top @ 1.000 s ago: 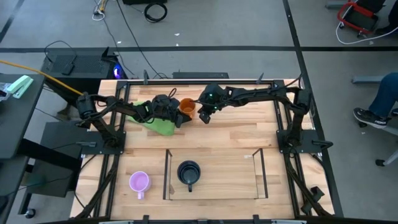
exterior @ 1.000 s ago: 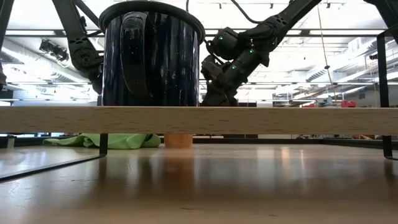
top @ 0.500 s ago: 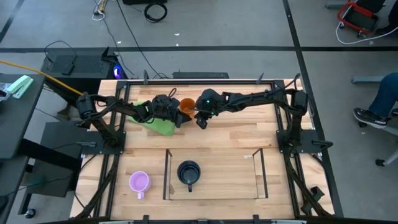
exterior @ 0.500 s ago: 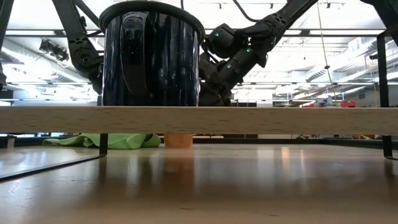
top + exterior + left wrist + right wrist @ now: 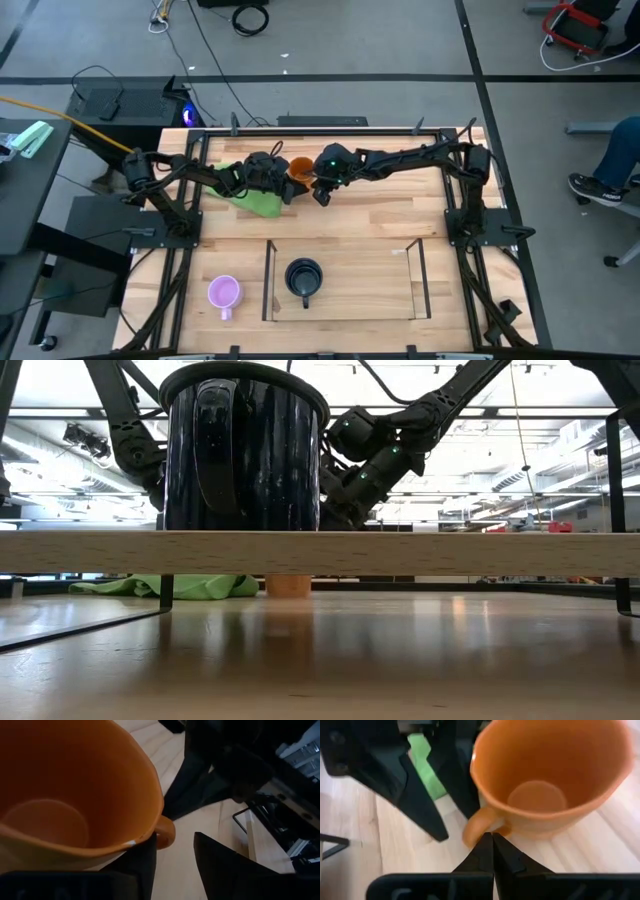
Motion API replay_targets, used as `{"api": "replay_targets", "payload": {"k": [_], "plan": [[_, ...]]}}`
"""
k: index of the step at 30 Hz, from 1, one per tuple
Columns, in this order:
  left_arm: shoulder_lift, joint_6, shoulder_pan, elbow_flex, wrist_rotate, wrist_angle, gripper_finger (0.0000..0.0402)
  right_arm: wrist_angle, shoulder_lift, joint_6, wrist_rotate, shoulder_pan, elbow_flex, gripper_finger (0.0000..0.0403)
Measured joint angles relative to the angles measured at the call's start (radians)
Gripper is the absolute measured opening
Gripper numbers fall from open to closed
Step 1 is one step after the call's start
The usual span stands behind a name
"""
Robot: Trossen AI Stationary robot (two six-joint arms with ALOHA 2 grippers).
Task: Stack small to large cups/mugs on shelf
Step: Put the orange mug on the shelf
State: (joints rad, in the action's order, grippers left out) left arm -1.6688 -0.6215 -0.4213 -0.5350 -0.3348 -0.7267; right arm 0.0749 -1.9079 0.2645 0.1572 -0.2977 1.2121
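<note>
One of three placed: black mug stands on the shelf, light purple mug just outside, orange mug far back between the spread left pincer and the right pincer, pressed together, both empty.

One mug sits in the shelf, and another mug stands just left of it. A third mug is at the back, between the two grippers, right of the cloth.
</note>
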Motion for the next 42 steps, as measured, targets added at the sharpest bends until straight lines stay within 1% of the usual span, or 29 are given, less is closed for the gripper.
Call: {"api": "replay_targets", "payload": {"k": [6, 14, 26, 37, 42], "plan": [[0.000, -0.005, 0.000, 0.000, 0.005, 0.011, 0.0133, -0.006, -0.002, 0.002, 0.000, 0.004, 0.000, 0.0002], [0.000, -0.049, 0.001, 0.000, 0.002, 0.021, 0.0141, -0.021, -0.002, 0.006, 0.017, 0.033, 0.000, 0.0002], [0.000, -0.049, 0.000, 0.000, 0.002, 0.021, 0.0135, -0.025, -0.002, 0.003, 0.027, 0.039, 0.000, 0.0002], [0.000, -0.055, 0.000, 0.000, 0.003, 0.022, 0.0112, -0.029, -0.002, 0.002, 0.026, 0.038, 0.000, 0.0002], [0.000, -0.056, 0.000, 0.000, 0.004, 0.022, 0.0107, -0.030, -0.002, 0.002, 0.026, 0.038, -0.001, 0.0002]]}}
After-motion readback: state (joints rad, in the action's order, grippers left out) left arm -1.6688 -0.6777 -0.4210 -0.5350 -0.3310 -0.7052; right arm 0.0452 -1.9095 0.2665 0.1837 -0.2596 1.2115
